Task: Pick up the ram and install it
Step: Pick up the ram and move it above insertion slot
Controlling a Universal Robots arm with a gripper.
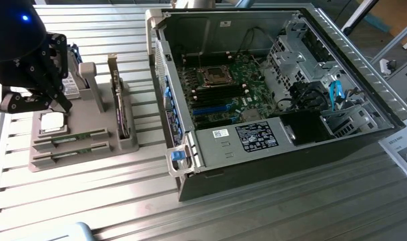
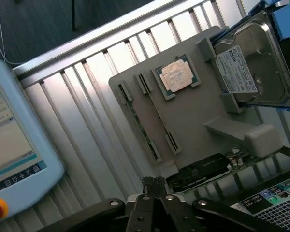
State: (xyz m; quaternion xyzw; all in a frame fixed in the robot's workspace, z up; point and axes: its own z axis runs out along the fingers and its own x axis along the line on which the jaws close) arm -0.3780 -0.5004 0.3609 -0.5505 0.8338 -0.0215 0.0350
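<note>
Holder [image 1: 89, 118] at exterior view's left of computer case [image 1: 271, 170]; ram [image 1: 71, 139] in holder slot; pincer [image 2: 153, 183] above holder.

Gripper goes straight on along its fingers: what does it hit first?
Likely the grey parts holder, around the near end of the ram sticks. The shut gripper hangs above that corner, but depth is unclear.

Greens and greys, black and blue accents.
The long thin green ram stick [image 1: 75, 137] and square silver processor chip [image 2: 178, 76] contrast with the pale grey plastic holder [image 2: 193, 116]; the ribbed metal table [image 1: 271, 201] is striped silver, the motherboard [image 1: 223, 90] green, the case latch [image 1: 179, 155] blue, the gripper [image 2: 153, 183] black.
</note>
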